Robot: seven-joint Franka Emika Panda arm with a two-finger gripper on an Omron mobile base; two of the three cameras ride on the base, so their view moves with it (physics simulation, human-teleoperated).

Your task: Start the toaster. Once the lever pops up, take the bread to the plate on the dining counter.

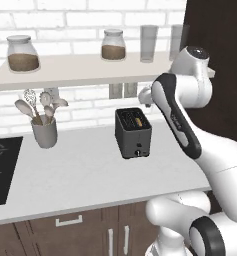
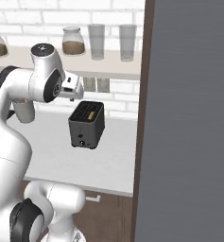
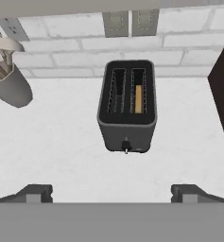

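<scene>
**Toaster loaded, lever already pressed**

The toaster (image 3: 127, 106) stands on the pale worktop (image 1: 85, 175), near the brick wall (image 1: 80, 10) and below two wall sockets (image 3: 130, 22). Going left to right in the hand view: a utensil cup (image 3: 12, 87) sits well apart at the left, then the toaster's empty left slot, then the right slot with the bread (image 3: 139, 98) standing on edge inside, only its tan top showing.

The lever (image 3: 126, 145) is a small dark tab on the narrow front face, towards the camera. It looks stiff and short, so a downward push with one fingertip should suit better than a pinch. The toaster seems light enough to slide or tip if pushed off-centre.

The bread will likely be thin, light and crumbly; grip it gently across its faces by the exposed top edge.

The gripper (image 3: 111, 194) hovers above and in front of the toaster, jaws spread wide, holding nothing.
</scene>
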